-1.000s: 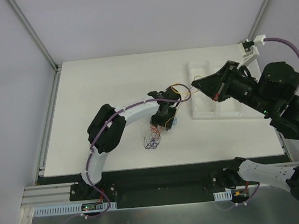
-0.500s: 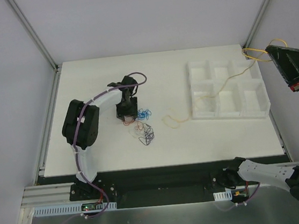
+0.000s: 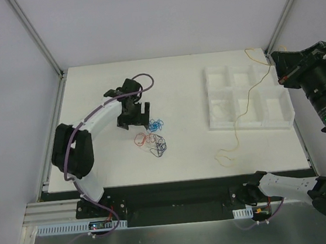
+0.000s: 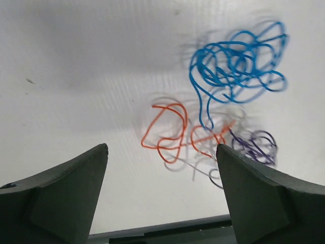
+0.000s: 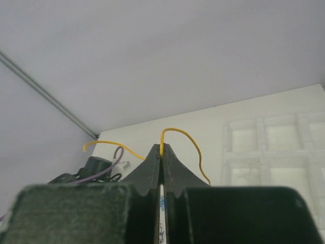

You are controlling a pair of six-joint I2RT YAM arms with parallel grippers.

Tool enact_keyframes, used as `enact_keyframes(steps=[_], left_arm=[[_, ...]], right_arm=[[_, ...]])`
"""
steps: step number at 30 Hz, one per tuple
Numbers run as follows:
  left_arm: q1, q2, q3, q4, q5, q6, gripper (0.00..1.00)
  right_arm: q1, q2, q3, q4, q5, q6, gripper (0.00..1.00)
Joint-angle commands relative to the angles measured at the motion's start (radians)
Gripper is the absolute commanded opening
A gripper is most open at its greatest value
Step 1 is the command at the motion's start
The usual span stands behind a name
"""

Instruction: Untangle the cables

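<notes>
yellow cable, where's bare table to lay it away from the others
Bare table lies between the left gripper and the tray, and along the far edge. Crowded: the cable bundle by that gripper, and in front of the tray, where the yellow cable held by the right gripper trails.

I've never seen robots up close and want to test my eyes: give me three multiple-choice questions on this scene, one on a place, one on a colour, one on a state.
1. Where does the yellow wire end? A on the table, nearer than the tray; B in the tray; C in the left gripper.
2. What colour is the wire in the right gripper? A blue; B red; C yellow.
3. The left gripper is: A shut on a wire; B open; C out of view.
Answers: 1 A, its end loop rests on bare table; 2 C, that gripper is shut on it; 3 B, its jaws stand apart, empty.
</notes>
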Motion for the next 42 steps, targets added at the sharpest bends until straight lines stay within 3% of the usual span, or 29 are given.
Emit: enact_keyframes(steps=[1, 7, 11, 15, 21, 28, 33, 36, 42], left_arm=[[0.002, -0.188, -0.010, -0.033, 0.102, 0.017, 0.89], [0.002, -0.309, -0.051, -0.046, 0.177, 0.046, 0.91], [0.000, -0.348, -0.086, -0.051, 0.199, 0.068, 0.93], [0.000, -0.371, -0.102, -0.057, 0.210, 0.091, 0.95], [-0.001, -0.378, -0.082, -0.065, 0.285, 0.088, 0.94], [-0.003, -0.394, -0.082, -0.066, 0.306, 0.092, 0.93], [-0.003, -0.389, -0.077, -0.077, 0.308, 0.112, 0.93], [-0.003, -0.386, -0.066, -0.086, 0.305, 0.111, 0.93], [-0.003, -0.381, -0.060, -0.085, 0.314, 0.095, 0.92]], right_arm=[[-0.001, 0.018, 0.008, -0.002, 0.165, -0.084, 0.00], [-0.040, 0.105, 0.056, -0.016, 0.268, -0.190, 0.00], [-0.246, 0.234, 0.204, -0.072, 0.025, -0.096, 0.00], [-0.411, 0.334, 0.327, -0.085, -0.115, -0.054, 0.00], [-0.681, 0.320, 0.136, -0.046, -0.322, 0.013, 0.00], [-0.781, 0.225, -0.272, 0.033, -0.367, 0.006, 0.00], [-0.818, 0.253, -0.445, 0.079, -0.381, -0.011, 0.00], [-0.843, 0.311, -0.472, 0.089, -0.418, -0.008, 0.00], [-0.880, 0.427, -0.371, 0.061, -0.453, -0.055, 0.00]])
